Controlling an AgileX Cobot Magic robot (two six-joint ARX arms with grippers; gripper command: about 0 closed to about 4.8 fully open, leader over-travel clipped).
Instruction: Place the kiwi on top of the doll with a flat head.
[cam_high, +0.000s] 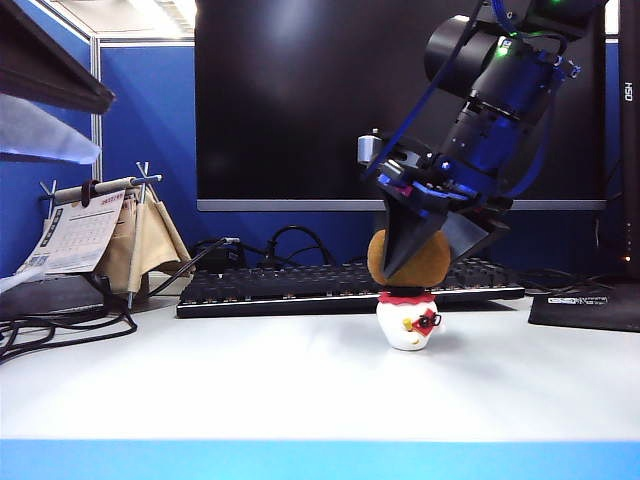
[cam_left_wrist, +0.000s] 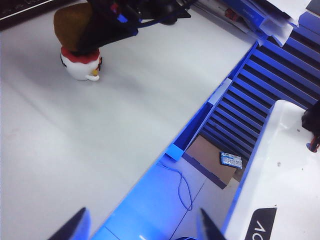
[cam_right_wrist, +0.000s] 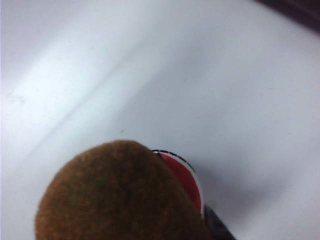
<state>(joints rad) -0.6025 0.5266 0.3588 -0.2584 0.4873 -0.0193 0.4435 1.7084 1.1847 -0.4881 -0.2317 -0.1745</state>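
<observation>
A white table (cam_high: 200, 390) with bare room all around. The right gripper (cam_high: 425, 240) is over the kiwi (cam_high: 408, 262), which rests on the flat-headed doll (cam_high: 408, 322); whether its fingers pinch it I cannot tell. Drawing away crooked may roll the kiwi off. The left gripper (cam_left_wrist: 141, 226), fingers spread, hangs near the table's front edge.

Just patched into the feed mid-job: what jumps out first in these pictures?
The brown kiwi sits on the flat red top of the little white doll at mid-table, before the keyboard. The right claw reaches down from above with its fingers on either side of the kiwi; whether it is gripping is unclear. The left claw hangs open over the table's edge, far from both.
</observation>
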